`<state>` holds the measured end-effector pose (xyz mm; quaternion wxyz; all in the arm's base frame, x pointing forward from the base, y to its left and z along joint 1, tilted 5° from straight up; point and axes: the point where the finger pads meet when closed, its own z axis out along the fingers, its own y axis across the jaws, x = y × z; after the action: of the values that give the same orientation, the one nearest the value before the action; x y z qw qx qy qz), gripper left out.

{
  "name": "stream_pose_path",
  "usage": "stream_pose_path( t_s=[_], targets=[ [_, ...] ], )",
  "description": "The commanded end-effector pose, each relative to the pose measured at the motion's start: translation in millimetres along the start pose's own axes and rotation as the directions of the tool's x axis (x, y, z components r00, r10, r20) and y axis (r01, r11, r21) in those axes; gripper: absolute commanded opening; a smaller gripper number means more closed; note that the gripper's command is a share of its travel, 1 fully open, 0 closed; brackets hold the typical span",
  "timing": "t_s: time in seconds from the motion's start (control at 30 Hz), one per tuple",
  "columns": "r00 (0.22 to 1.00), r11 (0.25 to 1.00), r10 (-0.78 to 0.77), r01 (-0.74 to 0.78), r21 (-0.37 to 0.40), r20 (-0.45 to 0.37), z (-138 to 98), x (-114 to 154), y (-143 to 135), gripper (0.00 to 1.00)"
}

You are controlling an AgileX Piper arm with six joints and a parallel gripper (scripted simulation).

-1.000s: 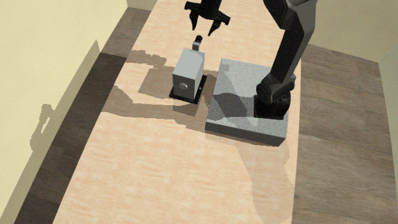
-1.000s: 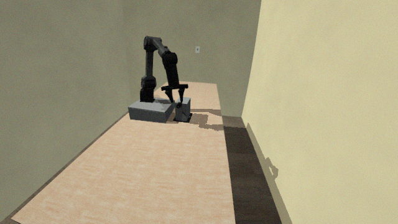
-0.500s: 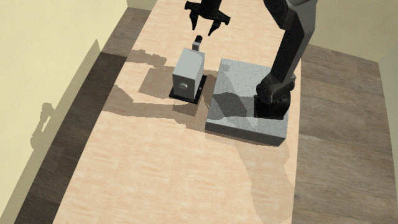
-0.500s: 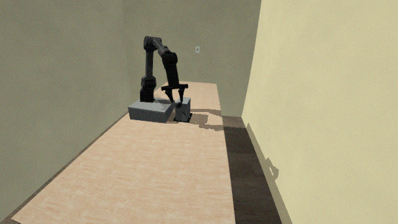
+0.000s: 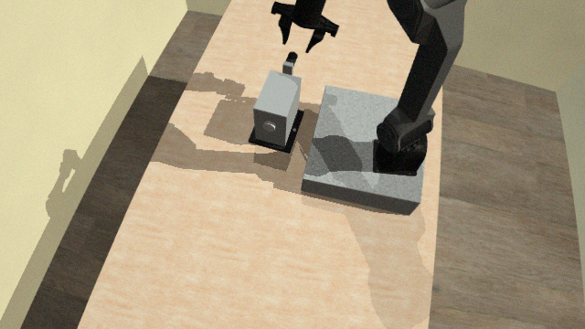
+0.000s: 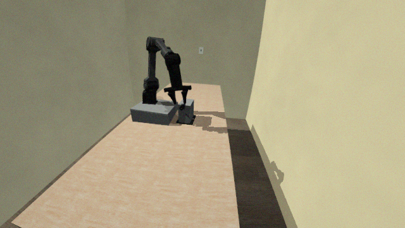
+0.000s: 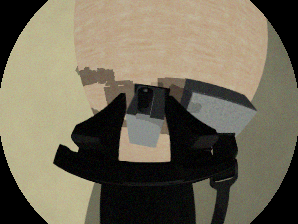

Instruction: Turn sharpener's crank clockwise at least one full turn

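The sharpener [image 5: 277, 108] is a grey box on a black base plate, standing on the wooden table left of the arm's pedestal. Its crank [image 5: 289, 63] sticks up at the far side, a grey arm with a black handle on top. My gripper [image 5: 299, 46] is open and hangs just above the crank handle, not touching it. In the wrist view the crank [image 7: 143, 117] lies between my two open fingers, with the sharpener body [image 7: 218, 107] directly below it. In the exterior view the gripper [image 6: 178, 101] is at the near top edge of the sharpener [image 6: 186, 111].
The arm stands on a grey stone pedestal [image 5: 366, 146] right of the sharpener. The table runs long toward the camera. A yellow wall [image 5: 59, 91] lies to the left past a strip of dark floor.
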<state>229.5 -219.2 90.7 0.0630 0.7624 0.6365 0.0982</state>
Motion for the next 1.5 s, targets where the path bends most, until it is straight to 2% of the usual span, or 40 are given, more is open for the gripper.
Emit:
stream_pose_path(
  t_s=[0.0,0.3,1.17,1.47],
  targets=[
    [1.000,1.000,-0.001,0.001,-0.003,0.002,-1.3,-0.5,0.9,0.69],
    [1.000,1.000,-0.001,0.001,-0.003,0.002,-1.4,-0.6,1.0,0.69],
    [1.000,1.000,0.000,0.000,0.000,-0.001,32.0,0.0,0.5,0.69],
    [1.000,1.000,-0.001,0.001,-0.003,0.002,33.7,-0.6,1.1,0.69]
  ],
)
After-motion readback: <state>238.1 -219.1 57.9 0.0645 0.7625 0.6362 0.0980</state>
